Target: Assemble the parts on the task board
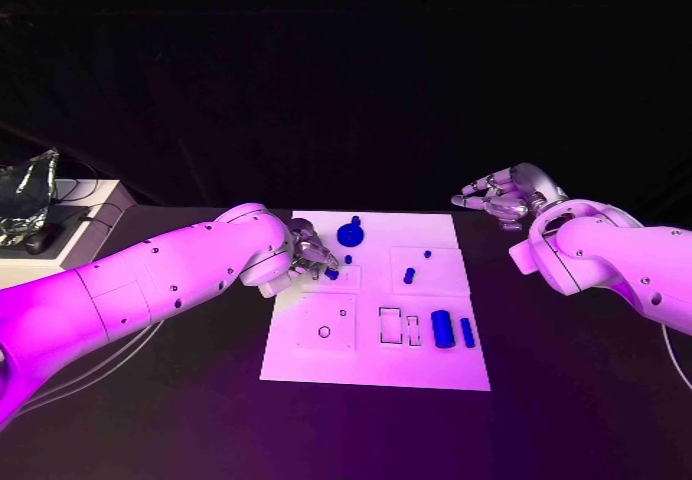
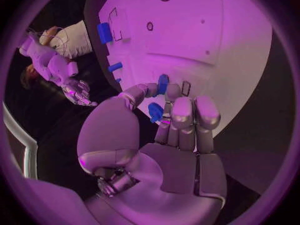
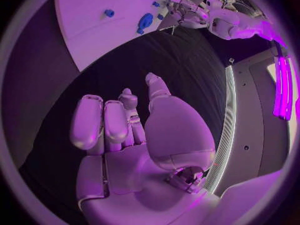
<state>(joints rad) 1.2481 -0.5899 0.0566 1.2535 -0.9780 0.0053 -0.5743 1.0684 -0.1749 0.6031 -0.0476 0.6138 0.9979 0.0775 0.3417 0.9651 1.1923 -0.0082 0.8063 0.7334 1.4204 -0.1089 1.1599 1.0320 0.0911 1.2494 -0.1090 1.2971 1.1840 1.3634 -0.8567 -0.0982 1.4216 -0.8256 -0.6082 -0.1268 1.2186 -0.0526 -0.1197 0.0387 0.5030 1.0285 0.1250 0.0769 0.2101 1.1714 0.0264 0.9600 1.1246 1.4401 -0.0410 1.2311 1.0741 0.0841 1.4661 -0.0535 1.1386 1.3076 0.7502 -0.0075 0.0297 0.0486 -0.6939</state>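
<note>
The white task board (image 1: 378,365) lies mid-table with several blue parts on it: a round part (image 1: 351,235) at the far end, a small peg (image 1: 408,275) and two upright blocks (image 1: 443,328) by empty slots (image 1: 391,325). My left hand (image 1: 307,255) hovers over the board's far left area. Its fingertips pinch a small blue part (image 2: 155,112), and a second small blue piece (image 2: 163,83) sits just beyond them. My right hand (image 1: 505,196) hangs above the black table right of the board (image 3: 94,20), fingers loosely apart and holding nothing.
A white box (image 1: 72,235) with a crumpled clear bag (image 1: 29,190) stands at the table's far left, with cables beside it. Bare black table (image 1: 577,380) surrounds the board.
</note>
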